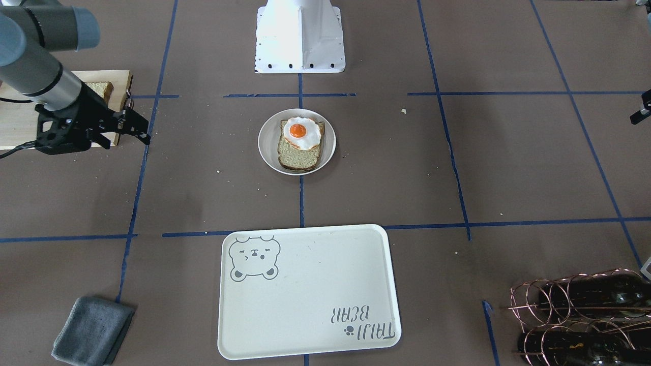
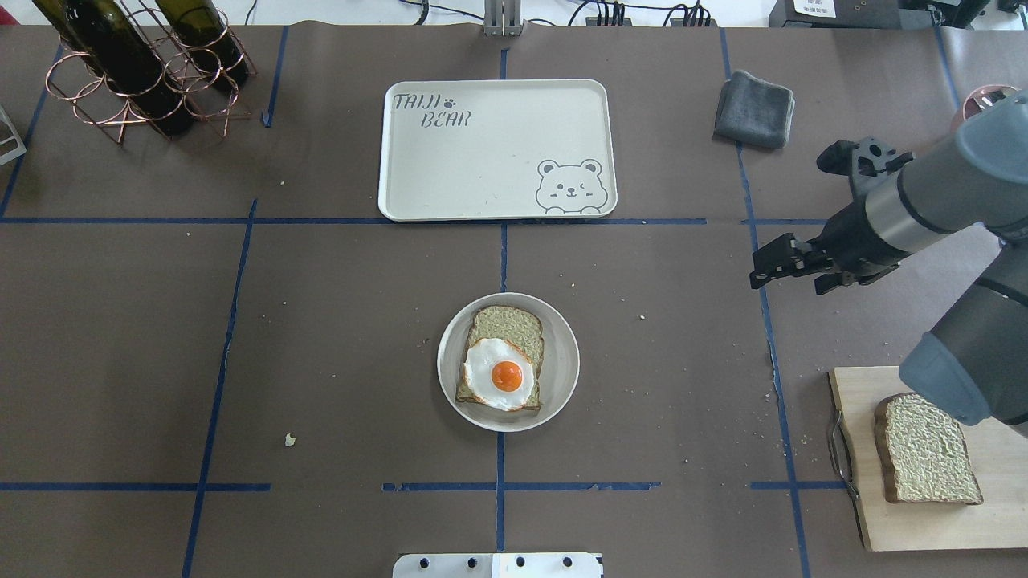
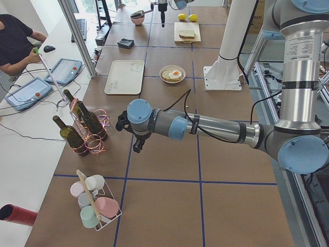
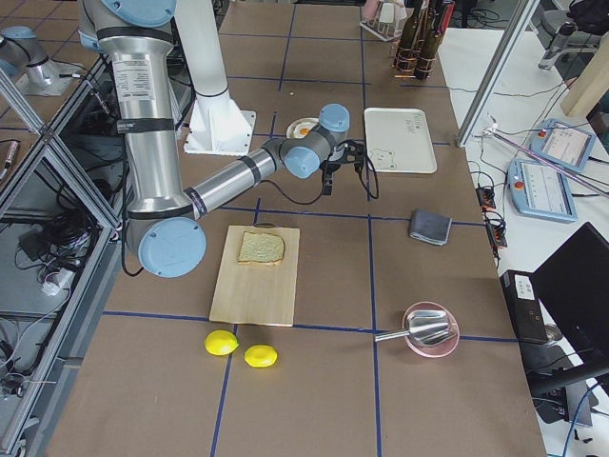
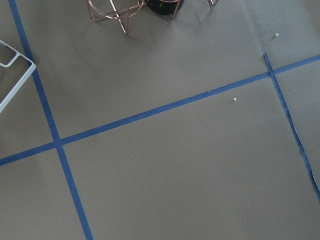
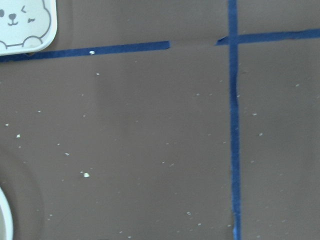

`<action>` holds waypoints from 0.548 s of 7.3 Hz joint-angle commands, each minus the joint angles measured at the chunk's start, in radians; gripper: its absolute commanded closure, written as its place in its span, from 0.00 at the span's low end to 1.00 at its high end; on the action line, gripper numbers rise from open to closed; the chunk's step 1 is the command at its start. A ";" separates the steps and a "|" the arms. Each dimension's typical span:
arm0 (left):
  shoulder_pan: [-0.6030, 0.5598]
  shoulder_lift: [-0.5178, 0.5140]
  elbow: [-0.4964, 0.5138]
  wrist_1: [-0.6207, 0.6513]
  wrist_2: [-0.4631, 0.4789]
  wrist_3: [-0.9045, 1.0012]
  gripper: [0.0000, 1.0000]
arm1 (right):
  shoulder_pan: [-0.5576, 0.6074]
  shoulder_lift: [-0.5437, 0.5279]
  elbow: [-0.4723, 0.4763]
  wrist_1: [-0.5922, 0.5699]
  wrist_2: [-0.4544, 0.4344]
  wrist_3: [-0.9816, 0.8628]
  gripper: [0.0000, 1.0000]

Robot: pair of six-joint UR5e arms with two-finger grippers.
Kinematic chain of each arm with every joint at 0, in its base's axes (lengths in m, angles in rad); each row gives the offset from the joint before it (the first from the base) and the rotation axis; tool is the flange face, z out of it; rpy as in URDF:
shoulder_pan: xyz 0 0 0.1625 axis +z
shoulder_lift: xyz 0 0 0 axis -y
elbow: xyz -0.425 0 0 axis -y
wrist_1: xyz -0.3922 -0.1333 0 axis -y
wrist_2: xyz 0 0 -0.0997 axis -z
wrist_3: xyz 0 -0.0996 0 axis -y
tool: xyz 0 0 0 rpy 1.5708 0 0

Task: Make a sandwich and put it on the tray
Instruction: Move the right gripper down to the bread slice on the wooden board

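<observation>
The right gripper has its fingers seemingly parted and empty; the left gripper hides its own. The egg-topped sandwich sits on a small round white plate, well apart from the cream bear-printed tray. Pinching the brown-crusted spare bread slice by its edges should seat it squarely.

Egg on what seems one slice, on plate; tray beyond; another slice on board.

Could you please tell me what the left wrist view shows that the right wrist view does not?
Only the left wrist view shows a copper wire rack, a dark bottle base and a white frame corner. Only the right wrist view shows the bear-face corner of the tray and the rim of the plate. Both share the brown table covering with blue tape lines and crumbs.
</observation>
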State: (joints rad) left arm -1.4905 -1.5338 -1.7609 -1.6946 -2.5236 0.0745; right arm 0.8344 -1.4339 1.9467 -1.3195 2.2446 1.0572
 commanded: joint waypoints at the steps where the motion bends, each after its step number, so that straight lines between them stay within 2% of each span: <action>1: 0.001 -0.005 -0.006 -0.002 0.022 0.001 0.00 | -0.051 -0.065 0.059 0.003 -0.019 0.081 0.03; 2: 0.001 -0.003 -0.011 -0.003 0.020 -0.001 0.00 | -0.052 -0.171 0.111 0.005 -0.063 0.070 0.04; 3: 0.001 -0.003 -0.015 -0.003 0.020 -0.002 0.00 | -0.052 -0.259 0.150 0.035 -0.091 0.069 0.10; 4: 0.001 -0.005 -0.017 -0.003 0.022 -0.002 0.00 | -0.052 -0.383 0.150 0.190 -0.103 0.069 0.13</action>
State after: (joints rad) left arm -1.4895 -1.5374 -1.7744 -1.6978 -2.5032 0.0728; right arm 0.7833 -1.6737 2.0754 -1.2611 2.1664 1.1270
